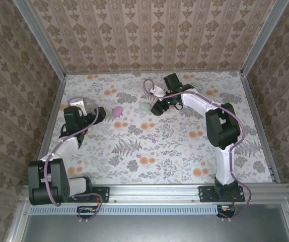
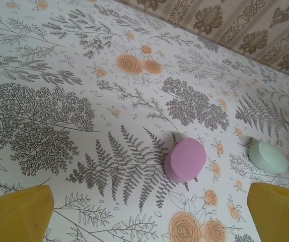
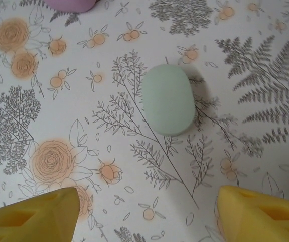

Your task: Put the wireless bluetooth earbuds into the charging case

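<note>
Top external view: one floral-patterned table point(image 1: 185, 151) and two arms. The left gripper point(image 1: 102, 113) and right gripper point(image 1: 157, 107) both gape, holding nothing. Between them lie two oval cases: one pink plastic case point(image 1: 117, 111) and one mint plastic case point(image 1: 144, 107). Two tiny pink earbuds lie on the table, well apart from both.

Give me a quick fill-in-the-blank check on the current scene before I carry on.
The mint case lies ahead of the ____ end effector. The pink case lies ahead of the ____ end effector. The tiny pink earbuds lie loose on the ____.
Missing: right; left; table.
</note>
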